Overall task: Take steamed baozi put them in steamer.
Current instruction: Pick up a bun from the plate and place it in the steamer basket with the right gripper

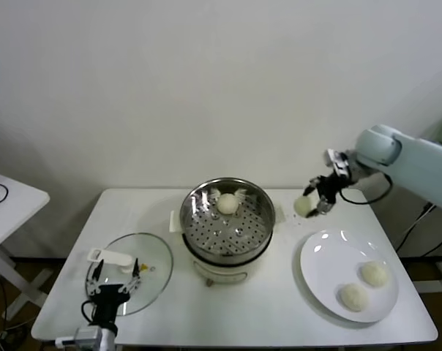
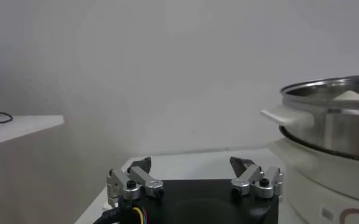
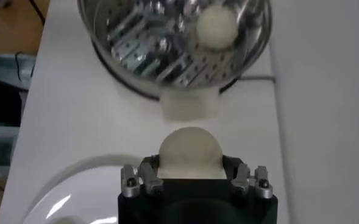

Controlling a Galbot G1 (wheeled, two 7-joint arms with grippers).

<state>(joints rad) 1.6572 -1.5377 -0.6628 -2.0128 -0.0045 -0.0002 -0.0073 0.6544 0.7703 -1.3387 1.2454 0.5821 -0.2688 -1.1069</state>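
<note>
**Bun in the air, short hop left to the pot — here's where we could fumble it**

So right now our right claw [image 1: 313, 203] is pinching one small round off-white dough bun [image 1: 304, 207], held up off the white counter [image 1: 228, 307] between the flat white round plate [image 1: 320, 267] and the round shiny stainless-steel steamer on its cream base [image 1: 259, 216]. In the right wrist view the bun [image 3: 190, 152] bulges out well past the fingertips, so we're only gripping its back half.

One bun [image 1: 227, 202] is already sitting on the perforated tray, toward the far side. Two more, one [image 1: 374, 273] and another [image 1: 354, 296], wait on the plate.

What worries us:

- The grip looks shallow on soft, smooth dough. A jerky swing could let it slip and drop onto the counter short of the rim.
- The steel rim stands higher than the counter. If we come in low, the bun or claw could clip it or the white side handle [image 3: 189, 104].
- Squeezing harder to fix the slip would probably dent the bun.
- If we release right above the bun already in there, the new one may roll off it. There's plenty of bare tray on the near side, so we'd aim there.

Our left claw [image 1: 113, 282] is parked with its fingers spread, hovering over the round glass lid with the white handle [image 1: 151, 272], away from the action.
</note>
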